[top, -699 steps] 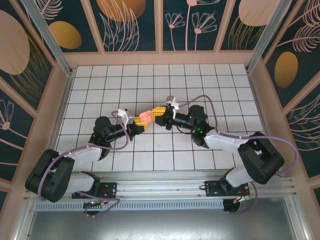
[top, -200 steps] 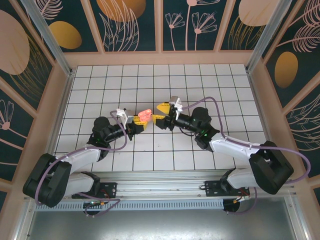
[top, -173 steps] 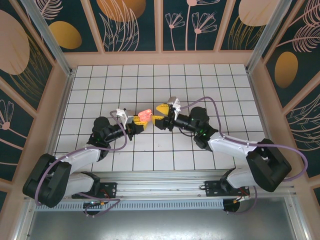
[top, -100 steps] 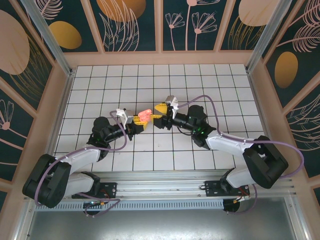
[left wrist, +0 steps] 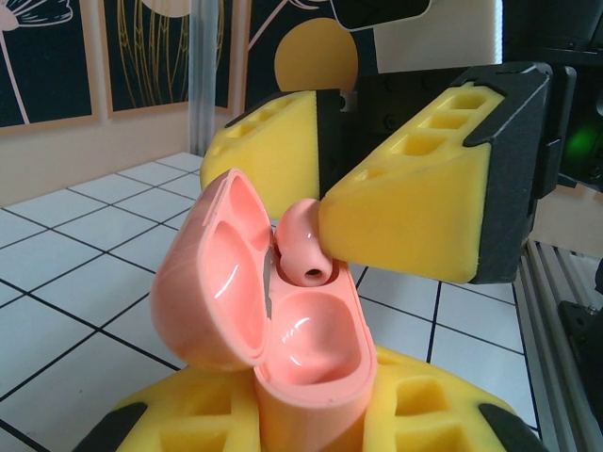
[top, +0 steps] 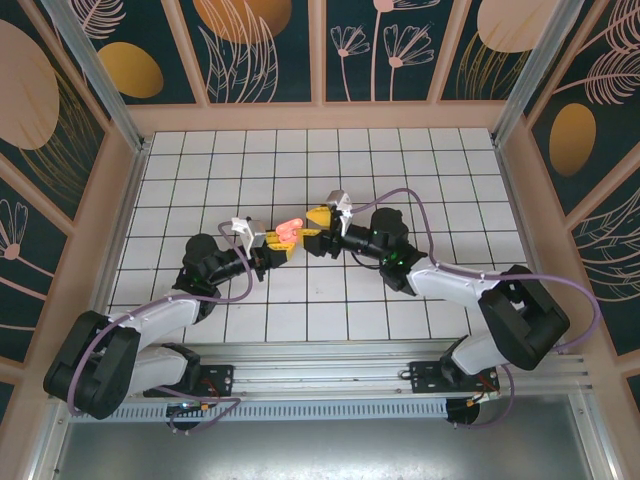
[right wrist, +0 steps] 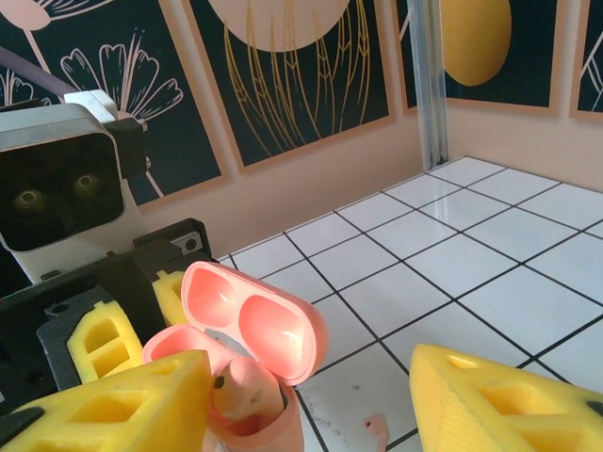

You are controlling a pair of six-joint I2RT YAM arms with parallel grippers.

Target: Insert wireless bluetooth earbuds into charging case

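Between pads (left wrist: 179,421) of left gripper (top: 274,246): open charging case (left wrist: 303,353), seemingly upright.

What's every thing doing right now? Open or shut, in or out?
case: open, lid tipped back, standing upright
earbud: poking up from one well, not fully in
left gripper: shut on the case
right gripper: open, one finger against the earbud
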